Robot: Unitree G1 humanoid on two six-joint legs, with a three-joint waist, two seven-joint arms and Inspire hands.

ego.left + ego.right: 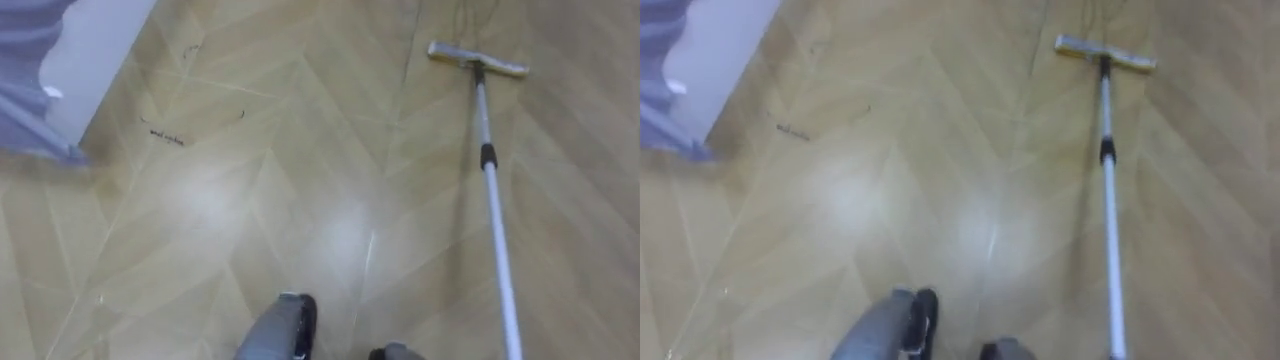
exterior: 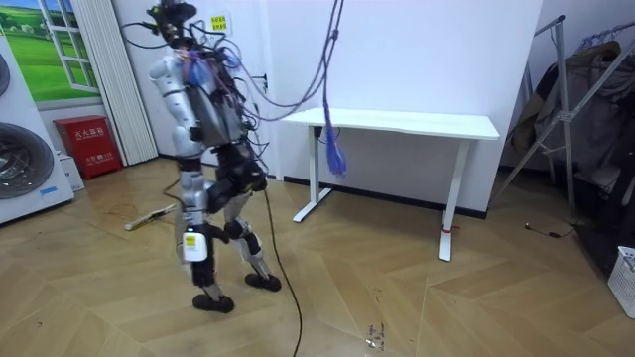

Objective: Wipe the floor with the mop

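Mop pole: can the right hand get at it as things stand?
Likely yes: the pole runs from the mop head back toward the robot's right side over the floor, with nothing lying across it.

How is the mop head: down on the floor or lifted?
Down: the mop head lies flat against the wooden floor, its pole running back toward the robot.
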